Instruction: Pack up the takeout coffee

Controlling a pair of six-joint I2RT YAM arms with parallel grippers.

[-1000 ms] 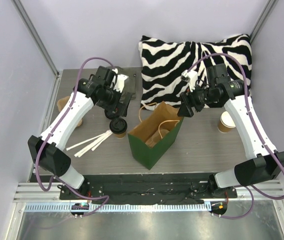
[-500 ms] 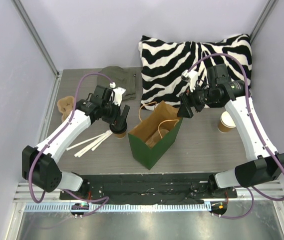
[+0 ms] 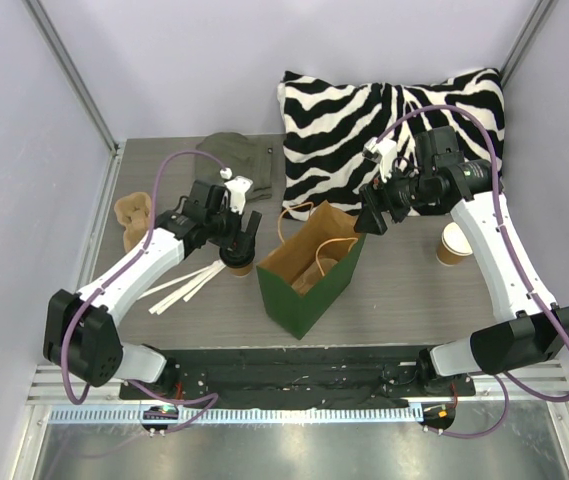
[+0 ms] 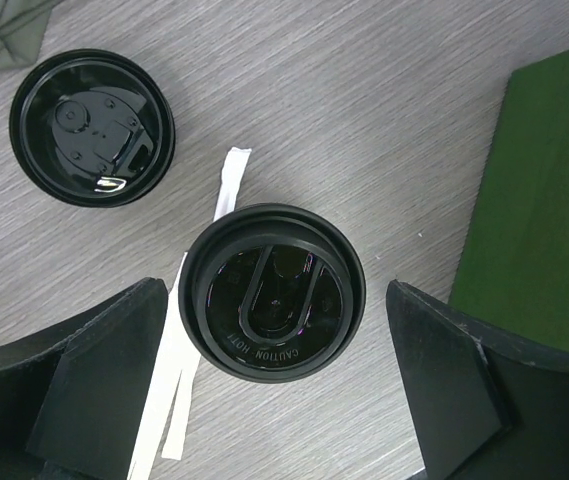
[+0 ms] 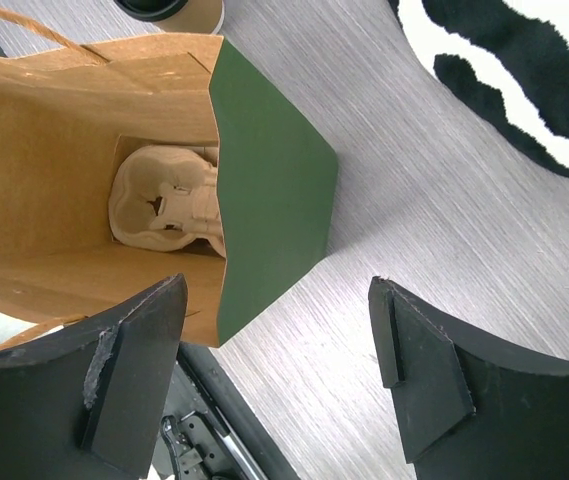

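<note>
Black plastic lids the takeout coffee [image 4: 272, 292], which stands upright on the grey wood-grain counter [image 4: 364, 100] just left of the green bag [image 3: 309, 280]. The left gripper [image 4: 276, 290] hangs over it, jaws spread wide on either side of the lid and clear of it. Only the left wrist view shows a loose black lid [image 4: 92, 128] lying near the cup, and a white paper-wrapped stick [image 4: 229, 185] running under it. The right wrist view shows the one pulp tray [image 5: 169, 205] at the bottom of the bag. The right gripper [image 5: 276, 290] is open above the bag's edge. From above there are two cups: the lidded one and an open cup [image 3: 454, 243] far right. There are two lids, one bag, one zebra pillow [image 3: 394, 110] and a few sticks.
</note>
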